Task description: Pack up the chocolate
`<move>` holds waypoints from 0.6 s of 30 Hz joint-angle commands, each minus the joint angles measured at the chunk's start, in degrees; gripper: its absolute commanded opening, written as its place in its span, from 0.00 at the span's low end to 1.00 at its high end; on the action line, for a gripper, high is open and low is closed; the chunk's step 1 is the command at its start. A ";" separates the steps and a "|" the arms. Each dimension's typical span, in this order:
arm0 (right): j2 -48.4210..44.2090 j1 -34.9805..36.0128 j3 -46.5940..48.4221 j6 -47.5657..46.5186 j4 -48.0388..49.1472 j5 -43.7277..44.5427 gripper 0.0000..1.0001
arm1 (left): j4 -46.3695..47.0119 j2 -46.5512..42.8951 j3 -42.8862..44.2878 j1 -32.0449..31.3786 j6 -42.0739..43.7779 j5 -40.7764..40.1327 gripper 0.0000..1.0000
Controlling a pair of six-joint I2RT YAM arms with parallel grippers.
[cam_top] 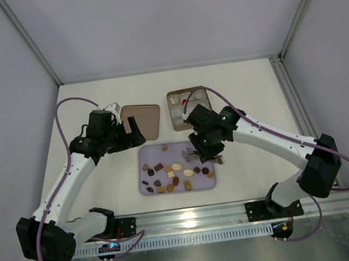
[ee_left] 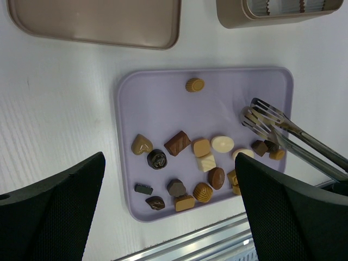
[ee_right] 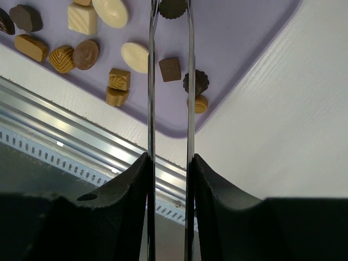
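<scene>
While your left gripper hangs at left with fingers spread and empty, the chocolate lies scattered on the purple tray at centre. Rightward, your right gripper is clamped on the tongs, with a dark fluted piece between their tips. Any slackening or jolt could drop it short of the tin.
</scene>
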 commanded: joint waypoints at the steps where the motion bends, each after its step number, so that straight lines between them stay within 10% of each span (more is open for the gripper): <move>1: -0.14 0.00 -0.63 -0.24 1.51 -0.37 0.38 | 0.02 -1.34 -0.24 -0.11 1.03 1.00 1.00; 18: -0.67 0.00 -1.77 -0.24 0.72 -0.11 0.41 | -0.06 -1.34 -0.42 -0.11 1.12 0.92 1.00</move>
